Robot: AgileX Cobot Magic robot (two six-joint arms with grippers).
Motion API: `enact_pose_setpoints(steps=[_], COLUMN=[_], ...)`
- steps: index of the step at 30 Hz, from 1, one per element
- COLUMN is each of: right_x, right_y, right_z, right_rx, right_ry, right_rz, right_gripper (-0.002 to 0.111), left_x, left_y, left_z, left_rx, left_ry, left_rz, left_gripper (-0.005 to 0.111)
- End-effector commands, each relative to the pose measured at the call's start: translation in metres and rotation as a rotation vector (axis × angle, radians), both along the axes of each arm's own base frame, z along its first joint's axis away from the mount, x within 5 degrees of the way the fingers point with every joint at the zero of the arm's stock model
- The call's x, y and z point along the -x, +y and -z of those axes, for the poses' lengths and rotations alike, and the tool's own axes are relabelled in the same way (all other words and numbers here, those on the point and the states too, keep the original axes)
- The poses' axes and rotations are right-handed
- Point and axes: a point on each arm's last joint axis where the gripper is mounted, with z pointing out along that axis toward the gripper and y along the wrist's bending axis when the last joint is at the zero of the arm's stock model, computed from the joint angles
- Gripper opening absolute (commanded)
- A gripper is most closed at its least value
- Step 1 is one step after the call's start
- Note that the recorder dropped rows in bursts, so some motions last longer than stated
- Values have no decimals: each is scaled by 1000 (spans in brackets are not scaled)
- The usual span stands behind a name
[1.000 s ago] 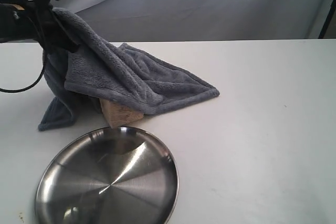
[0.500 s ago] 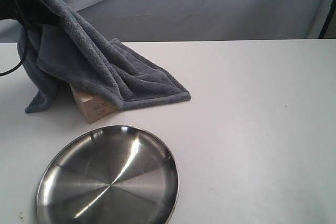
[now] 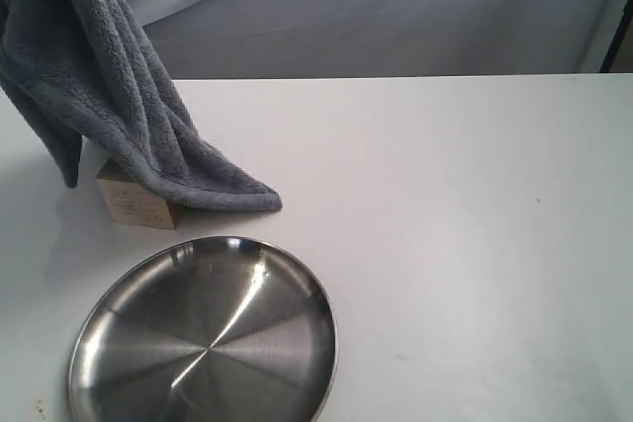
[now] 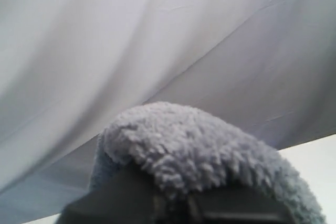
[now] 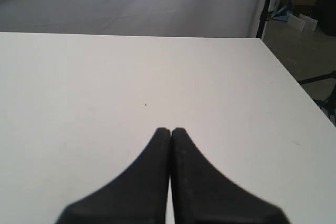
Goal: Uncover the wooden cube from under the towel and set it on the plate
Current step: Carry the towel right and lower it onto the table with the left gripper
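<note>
Partly raised towel (image 3: 119, 96) draping wooden cube (image 3: 134, 205), plate (image 3: 203, 338) near

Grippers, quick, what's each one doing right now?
Left gripper: closed, holding the towel up off the table.
Right gripper: closed, holding nothing.

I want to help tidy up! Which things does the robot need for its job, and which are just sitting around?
For the job:
towel, lifted up, its low end draped over the cube
wooden cube, on the table
plate, nothing in it

Just there:
table
grey curtain behind
right end effector, shut, holding nothing
</note>
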Motion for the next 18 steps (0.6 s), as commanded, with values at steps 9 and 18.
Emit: enact_pose_setpoints(steps=[9, 18], right_x=[0, 0], right_y=[0, 0], right_z=[-1, -1], right_rx=[2, 2], right_ry=[-16, -16], right_rz=[-7, -7], right_gripper=[0, 0], left_x=[13, -11], left_y=[-132, -174], left_z=[-35, 0], left_rx=[42, 25], left_ry=[-214, -135], left_rz=[307, 367], left_gripper=[0, 0])
